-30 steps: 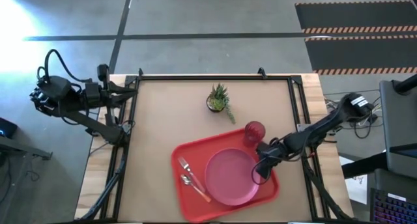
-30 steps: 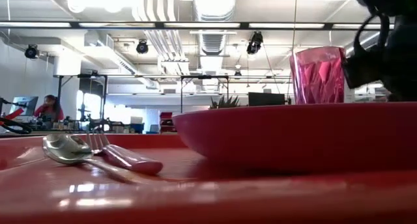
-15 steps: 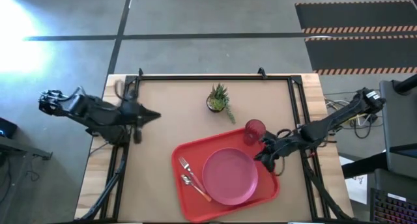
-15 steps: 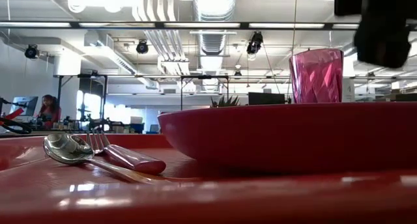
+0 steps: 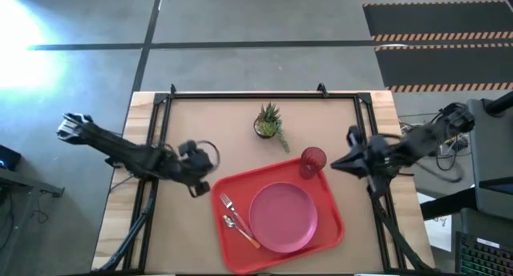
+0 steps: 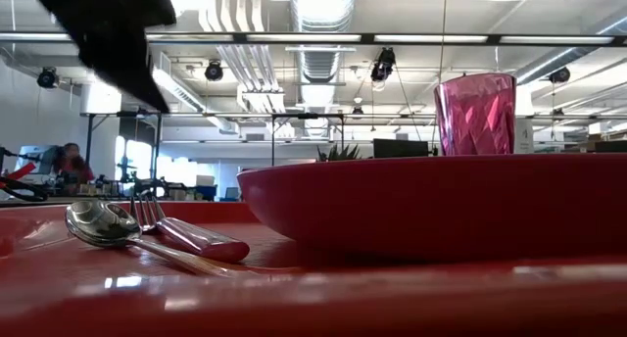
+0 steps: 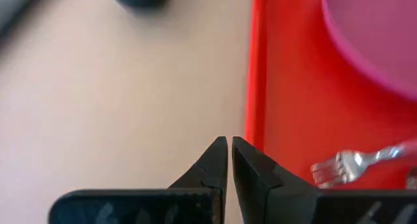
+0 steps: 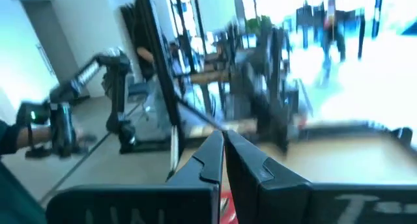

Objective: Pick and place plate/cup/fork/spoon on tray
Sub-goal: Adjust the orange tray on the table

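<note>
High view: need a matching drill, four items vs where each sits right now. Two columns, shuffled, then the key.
Items:
1. plate
2. cup
3. fork
4. potted plant

Places:
A. on the bare table, beyond the tray
B. far right corner of the tray
C. middle of the tray
D. left part of the tray, beside the spoon

Pairs: 1-C, 2-B, 3-D, 4-A
</note>
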